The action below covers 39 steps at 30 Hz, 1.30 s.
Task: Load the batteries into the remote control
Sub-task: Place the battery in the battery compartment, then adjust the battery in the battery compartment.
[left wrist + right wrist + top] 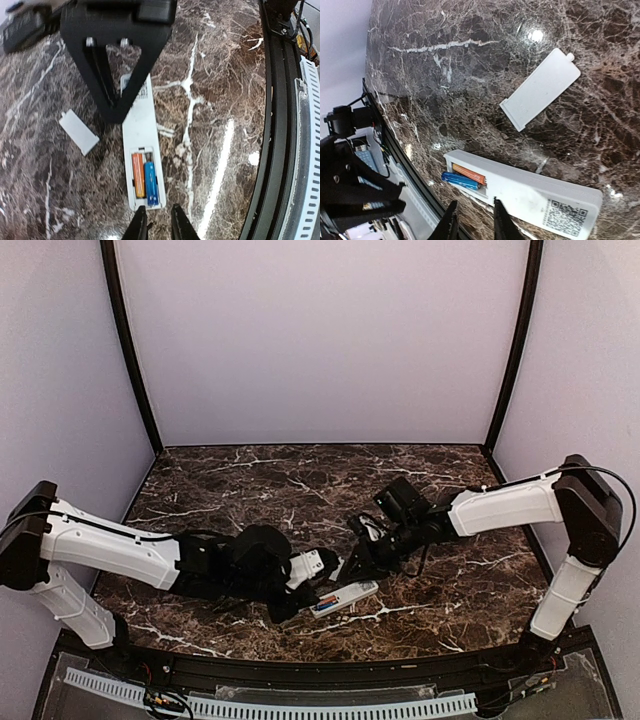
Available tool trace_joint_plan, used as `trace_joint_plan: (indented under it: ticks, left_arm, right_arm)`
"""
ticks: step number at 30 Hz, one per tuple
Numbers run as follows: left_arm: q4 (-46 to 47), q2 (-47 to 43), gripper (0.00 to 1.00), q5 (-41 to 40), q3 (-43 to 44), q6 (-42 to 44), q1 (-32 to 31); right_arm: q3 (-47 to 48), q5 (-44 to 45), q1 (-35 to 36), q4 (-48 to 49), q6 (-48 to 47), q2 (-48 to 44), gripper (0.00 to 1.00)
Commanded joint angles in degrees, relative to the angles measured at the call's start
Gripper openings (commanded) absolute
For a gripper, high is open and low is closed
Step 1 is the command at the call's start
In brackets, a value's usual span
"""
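Remote control (141, 150) lies label-up between both sets of fingers, orange battery seated in its open bay, blue battery sticking up out of it
Light, stiff, slick plastic, likely to skid: pinch its long edges. Left gripper (157, 225) and right gripper (474, 222) stand narrowly parted, holding nothing. Wrist views show the loose cover (540, 90) beyond the fingertips; overhead shows part of it

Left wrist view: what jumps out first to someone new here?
The orange battery and blue battery lie side by side, the blue one not fully seated, in the open bay at the near end of the white remote, which lies label up on the marble table. The loose cover lies apart on its left. The right hand hovers above the remote's far end.
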Motion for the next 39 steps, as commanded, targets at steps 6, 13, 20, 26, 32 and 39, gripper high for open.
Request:
trace_joint_plan:
  ticks: [6, 13, 20, 26, 32, 39]
  left_arm:
    - [-3.39, 1.83, 0.05, 1.93, -1.39, -1.03, 0.40]
    - [-1.94, 4.25, 0.00, 2.49, -0.57, -0.79, 0.39]
    - [-0.71, 6.30, 0.00, 2.22, 0.52, 0.03, 0.40]
    - [-1.06, 6.85, 0.00, 2.02, 0.77, 1.53, 0.65]
    - [-1.06, 7.08, 0.00, 1.86, 0.98, 2.41, 1.20]
    - [-0.81, 8.13, 0.00, 2.54, 1.59, 3.45, 1.53]
  right_arm:
    - [5.69, 16.05, -1.05, -16.31, -2.70, -1.22, 0.28]
    - [3.28, 17.41, -2.01, -16.75, -1.25, -0.82, 0.29]
    - [3.25, 17.24, -2.92, -15.75, -1.80, 0.79, 0.33]
    - [2.74, 15.31, -3.12, -14.12, -2.14, 1.90, 0.32]
    - [2.36, 13.87, -3.12, -12.73, -2.13, 2.47, 0.29]
    - [1.57, 12.76, -3.12, -11.50, -1.67, 2.75, 0.27]
